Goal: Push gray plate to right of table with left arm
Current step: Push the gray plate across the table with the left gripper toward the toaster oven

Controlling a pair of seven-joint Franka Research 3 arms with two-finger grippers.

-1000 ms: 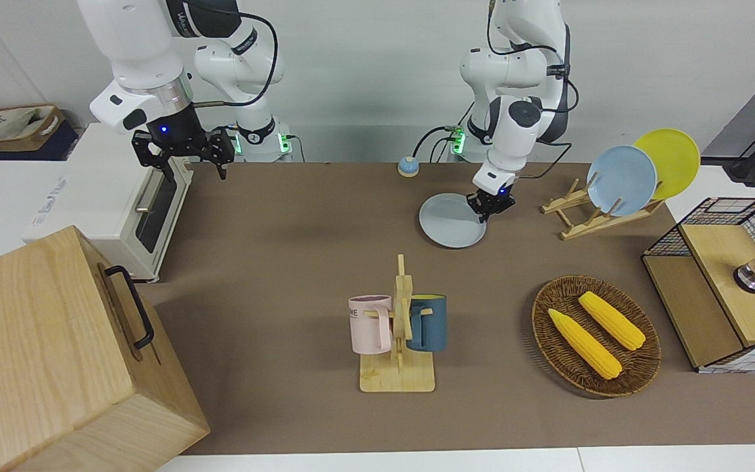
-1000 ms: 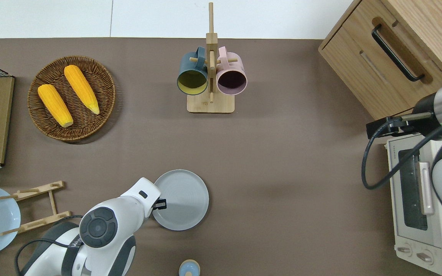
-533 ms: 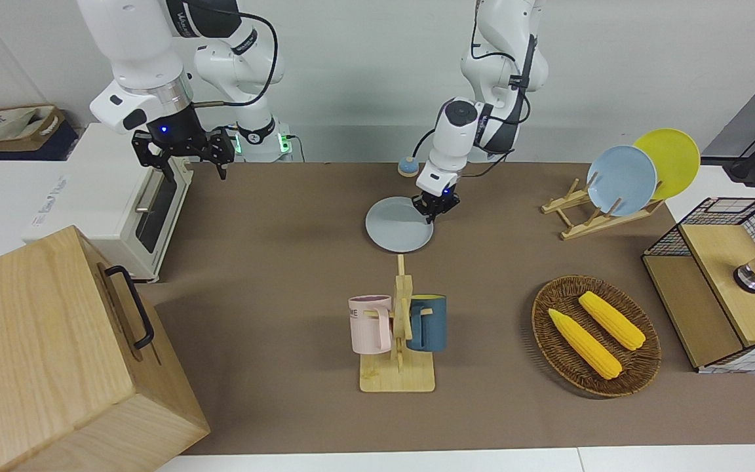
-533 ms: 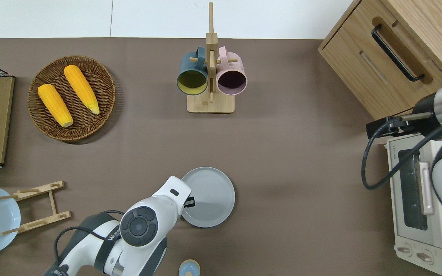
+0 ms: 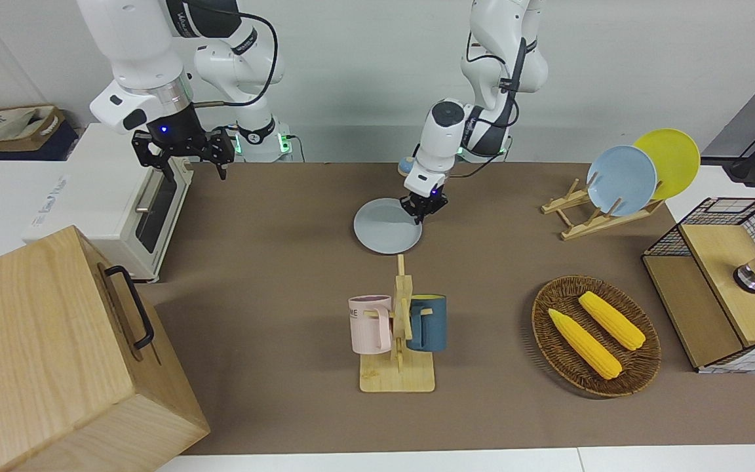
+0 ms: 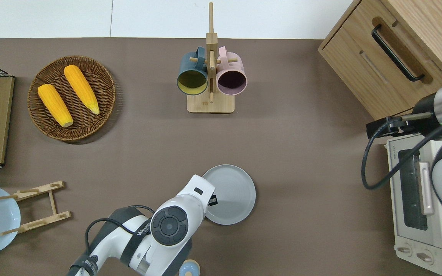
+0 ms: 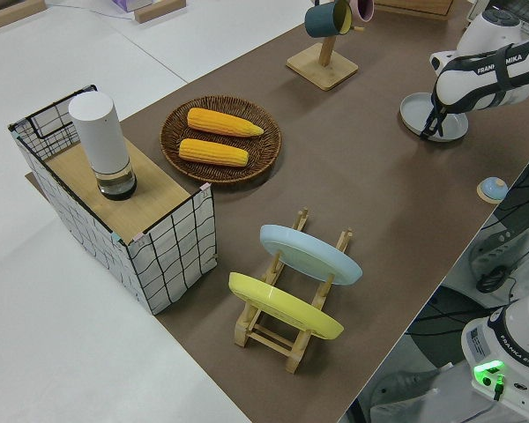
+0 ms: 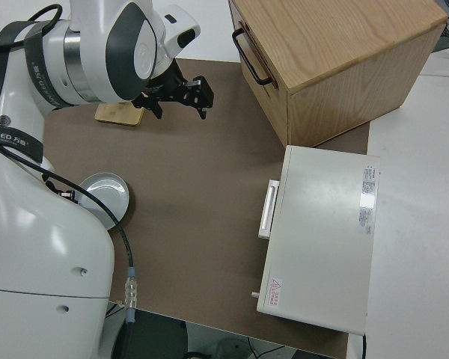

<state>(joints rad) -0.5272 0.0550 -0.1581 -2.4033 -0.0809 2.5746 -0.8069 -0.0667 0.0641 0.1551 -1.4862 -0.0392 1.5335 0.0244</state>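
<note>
The gray plate [image 5: 384, 228] [image 6: 231, 193] lies flat on the brown table [image 5: 272, 262], nearer to the robots than the mug rack [image 5: 398, 328] and about midway along the table. My left gripper [image 5: 423, 208] [image 6: 212, 200] is down at the plate's rim, on the edge that faces the left arm's end, touching it. The left side view shows the left gripper [image 7: 432, 130] against the plate [image 7: 434, 115]. The right arm is parked, its gripper [image 5: 184, 149] up in the air.
A basket of corn [image 5: 595, 335] and a rack holding a blue and a yellow plate [image 5: 620, 180] stand toward the left arm's end. A toaster oven [image 5: 122, 196] and a wooden drawer box [image 5: 56, 354] fill the right arm's end. A small blue knob [image 5: 407, 166] sits near the left arm's base.
The left gripper has slid toward the right arm's end, pushing the gray plate along with it by nearly a plate's width. The right arm has not moved.
</note>
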